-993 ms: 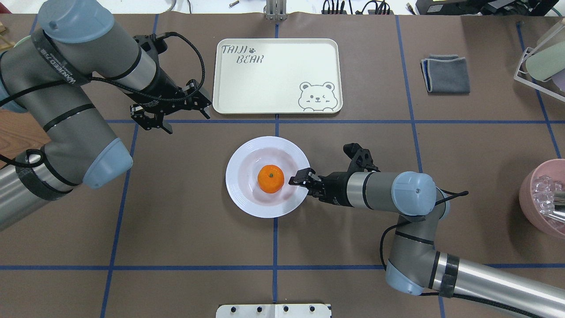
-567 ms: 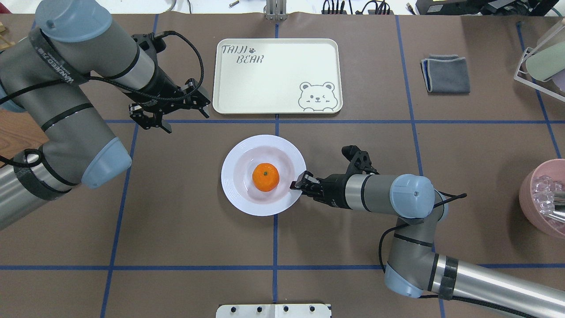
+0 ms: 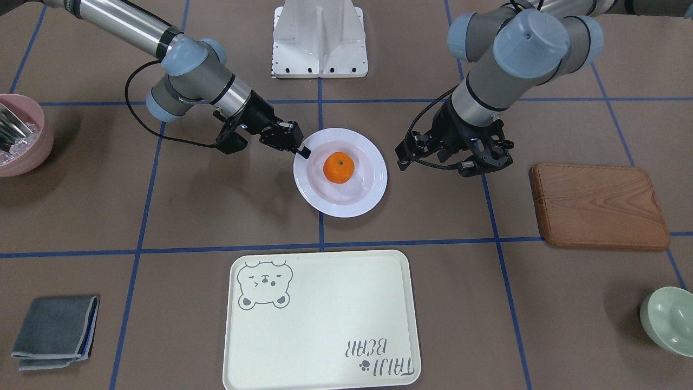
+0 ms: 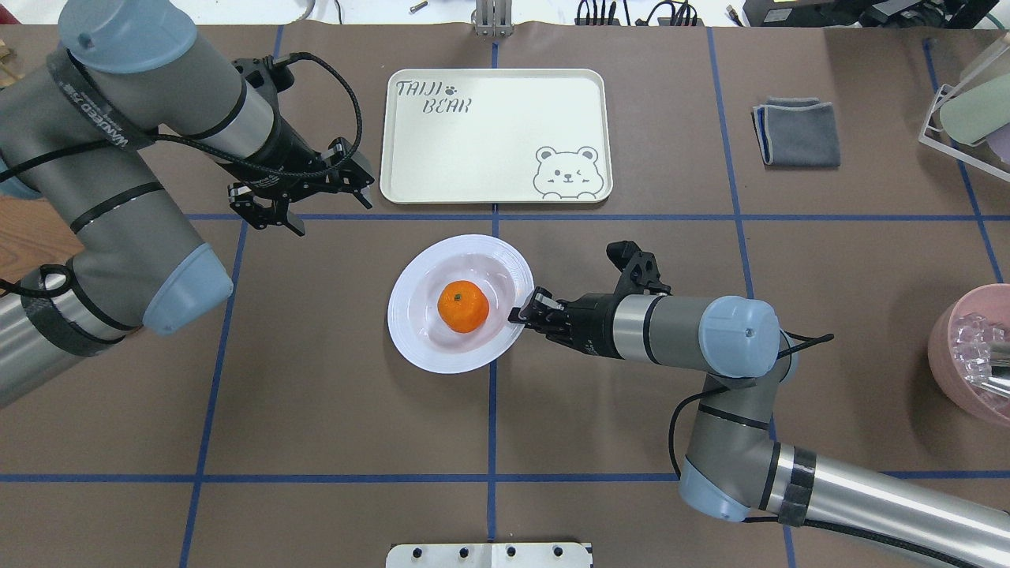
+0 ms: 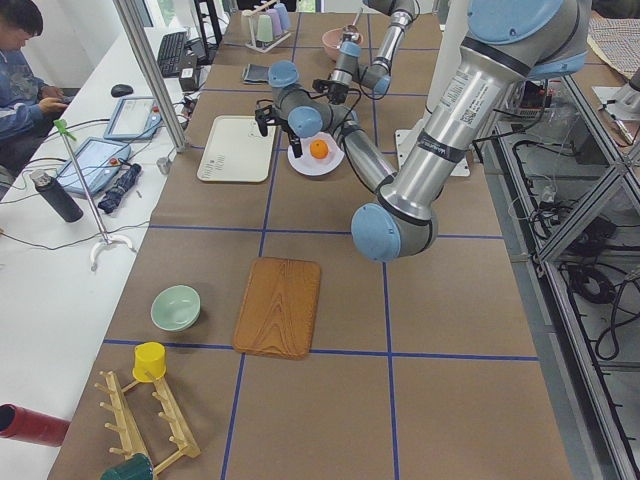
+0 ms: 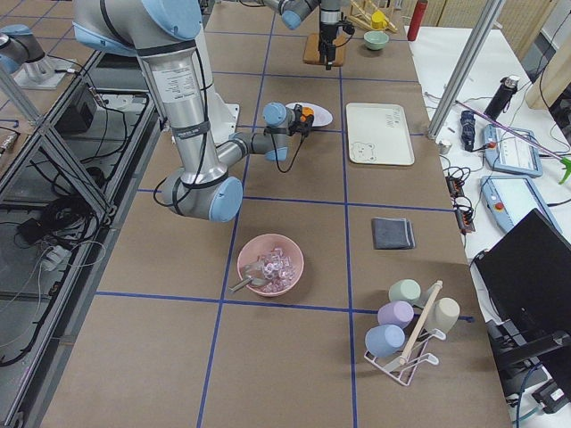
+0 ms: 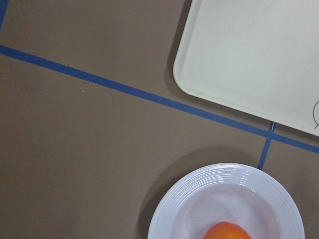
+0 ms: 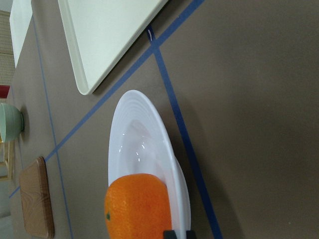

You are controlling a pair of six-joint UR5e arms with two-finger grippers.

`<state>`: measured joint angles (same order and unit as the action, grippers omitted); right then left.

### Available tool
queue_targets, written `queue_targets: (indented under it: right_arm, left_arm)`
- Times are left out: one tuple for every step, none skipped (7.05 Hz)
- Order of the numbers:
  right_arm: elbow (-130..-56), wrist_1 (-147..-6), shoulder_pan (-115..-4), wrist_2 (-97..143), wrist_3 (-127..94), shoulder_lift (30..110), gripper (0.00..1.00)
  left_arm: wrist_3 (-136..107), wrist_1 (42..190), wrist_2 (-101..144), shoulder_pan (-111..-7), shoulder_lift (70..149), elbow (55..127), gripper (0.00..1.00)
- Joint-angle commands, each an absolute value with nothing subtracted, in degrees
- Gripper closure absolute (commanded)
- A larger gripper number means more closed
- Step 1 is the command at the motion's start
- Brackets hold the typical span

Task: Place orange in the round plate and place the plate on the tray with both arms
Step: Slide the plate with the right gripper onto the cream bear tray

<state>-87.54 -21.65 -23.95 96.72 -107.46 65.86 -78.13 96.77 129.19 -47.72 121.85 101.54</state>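
Observation:
The orange (image 4: 463,306) lies in the sunken centre of the white round plate (image 4: 410,319), in the middle of the table. My right gripper (image 4: 521,314) is shut on the plate's right rim; the same grip shows in the front view, right gripper (image 3: 303,151) against plate (image 3: 373,195) holding the orange (image 3: 339,167). The cream tray (image 4: 489,150) with the bear drawing lies bare just beyond the plate. My left gripper (image 4: 337,220) hangs open and empty left of the tray, apart from the plate. Its wrist view shows the plate rim (image 7: 224,174) and the tray corner (image 7: 259,59).
A wooden board (image 3: 598,206) and a pale green bowl (image 3: 668,319) lie on my left side. On my right are a pink bowl (image 3: 19,135) with clear pieces, a folded grey cloth (image 4: 797,132) and a cup rack (image 4: 970,110).
The plate with the orange has shifted left and toward the tray, held by my right gripper. The left arm has hardly moved, gripper still open.

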Motion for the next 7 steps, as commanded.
queue_targets:
  right_arm:
    - [-88.0,-18.4,-24.9,96.3,-107.7,66.2,1.00]
    - [-87.7,-16.1,-24.8,94.1,-109.3,66.4,1.00]
    - [-87.7,-14.5,-24.8,91.3,-111.6,66.4,1.00]
    - [-87.3,-12.4,-24.8,87.5,-113.7,66.4,1.00]
    - [-86.6,-11.9,-24.9,83.4,-116.6,66.1,1.00]
    - [-86.5,-11.9,-24.8,77.8,-120.3,65.9,1.00]
    - [-84.3,-11.9,-24.6,72.0,-124.0,64.6,1.00]
  left_arm:
    - [-78.0,96.8,129.3,-48.5,119.9,103.7,0.03]
    - [-78.0,96.8,129.3,-49.2,119.5,104.1,0.02]
    - [-78.0,96.8,129.3,-49.5,119.5,104.4,0.03]
    - [-78.0,96.8,129.3,-50.1,118.5,105.1,0.03]
    - [-76.7,96.7,129.3,-50.8,118.1,105.1,0.03]
    - [-74.7,96.7,129.3,-51.7,116.7,105.3,0.02]
    - [-74.3,96.7,129.3,-53.0,116.2,105.4,0.03]
